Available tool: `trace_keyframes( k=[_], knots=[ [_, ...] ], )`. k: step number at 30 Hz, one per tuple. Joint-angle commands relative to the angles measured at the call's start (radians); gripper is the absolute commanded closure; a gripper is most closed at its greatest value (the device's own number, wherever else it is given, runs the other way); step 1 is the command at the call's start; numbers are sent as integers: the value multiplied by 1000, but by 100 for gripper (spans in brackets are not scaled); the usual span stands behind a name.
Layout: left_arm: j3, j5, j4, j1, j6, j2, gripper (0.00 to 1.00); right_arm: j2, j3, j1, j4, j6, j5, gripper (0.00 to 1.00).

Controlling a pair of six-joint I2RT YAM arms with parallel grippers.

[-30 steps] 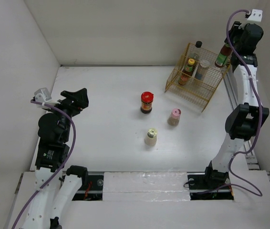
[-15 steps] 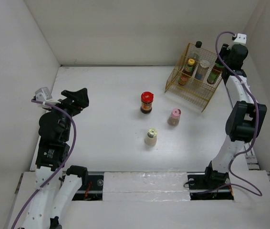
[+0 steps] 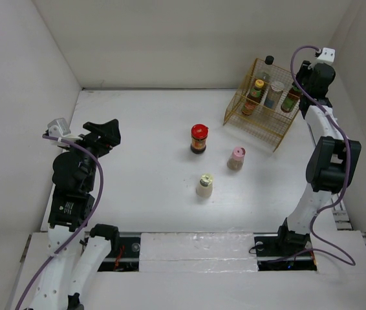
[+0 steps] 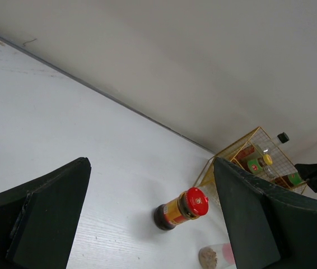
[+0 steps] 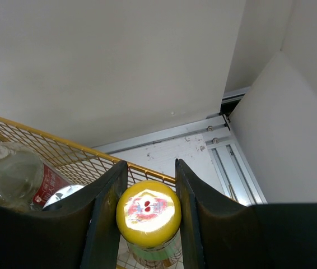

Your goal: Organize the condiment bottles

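- The yellow-capped bottle (image 5: 148, 213) is now down inside the yellow wire basket (image 3: 240, 93), at its right end; a second ago it hung above the basket's far corner
- My right gripper (image 5: 150, 170) has come down with it, and its fingers are pressed against both sides of the cap, so I read it as clamped on
- Beside it in the basket stands the silver-capped jar (image 3: 275, 92), with more bottles further left
- I judge this placement nearly done; letting go comes next
- The red-capped jar (image 3: 199, 138), pink-capped bottle (image 3: 236, 157) and cream-capped bottle (image 3: 204, 185) wait on the table (image 3: 138, 129)
- My left gripper (image 4: 150, 168) is spread wide, holding nothing
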Motion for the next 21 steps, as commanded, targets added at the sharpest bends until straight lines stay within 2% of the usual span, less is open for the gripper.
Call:
trace_keyframes(
  k=[1, 7, 12, 20, 21],
  knots=[
    [-1, 11, 43, 5, 7, 2, 13, 1, 21, 8, 75, 13, -12, 72],
    [-1, 11, 43, 5, 7, 2, 13, 24, 56, 8, 27, 23, -42, 63],
    [-1, 11, 43, 5, 7, -9, 13, 5, 11, 39, 20, 3, -24, 75],
    [-1, 11, 43, 5, 7, 1, 13, -90, -50, 57, 58, -29, 6, 76],
    [-1, 11, 43, 5, 7, 1, 13, -108, -76, 57, 88, -29, 7, 73]
  ],
)
